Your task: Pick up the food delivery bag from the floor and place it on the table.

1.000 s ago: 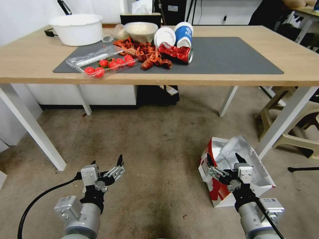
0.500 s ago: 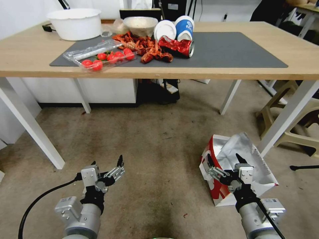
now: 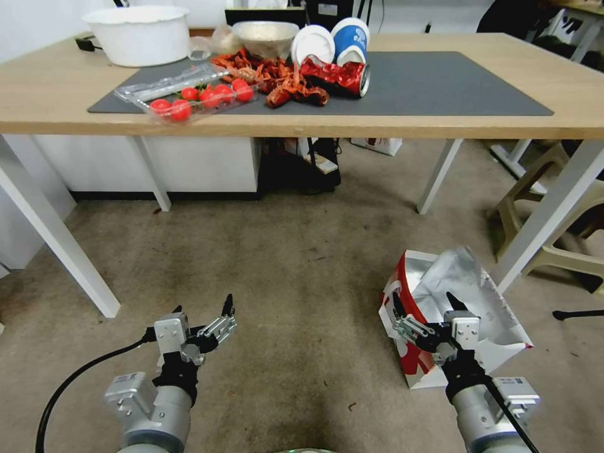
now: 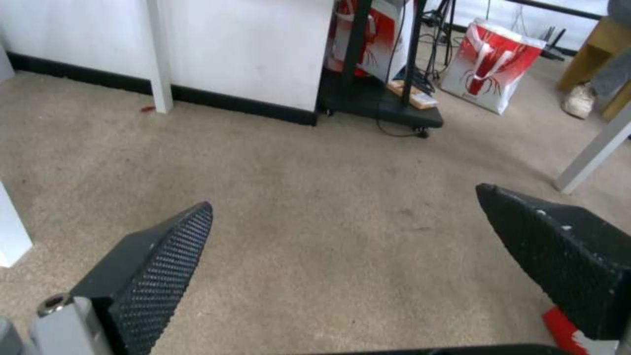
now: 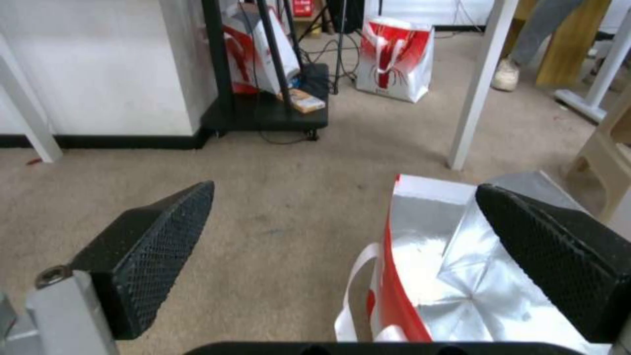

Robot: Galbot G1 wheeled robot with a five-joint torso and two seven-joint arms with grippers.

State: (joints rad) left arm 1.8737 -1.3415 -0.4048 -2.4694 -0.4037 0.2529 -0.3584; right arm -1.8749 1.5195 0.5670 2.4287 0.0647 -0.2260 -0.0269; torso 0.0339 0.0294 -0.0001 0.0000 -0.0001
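Bag: the food delivery bag point(image 3: 469, 314) stands open on the floor point(image 3: 302, 264), beside the desk point(image 3: 440, 119) leg.
Right tool point(image 3: 423, 303): wide open, empty, over the bag's red side.
Left tool point(image 3: 202, 308): open, empty, well apart from the bag.
Risk: foil lining may crumple and slip; a strap-only pinch could tip the bag.

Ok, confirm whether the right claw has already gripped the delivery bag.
No: the right claw hangs open above the food delivery bag, which sits on the floor.
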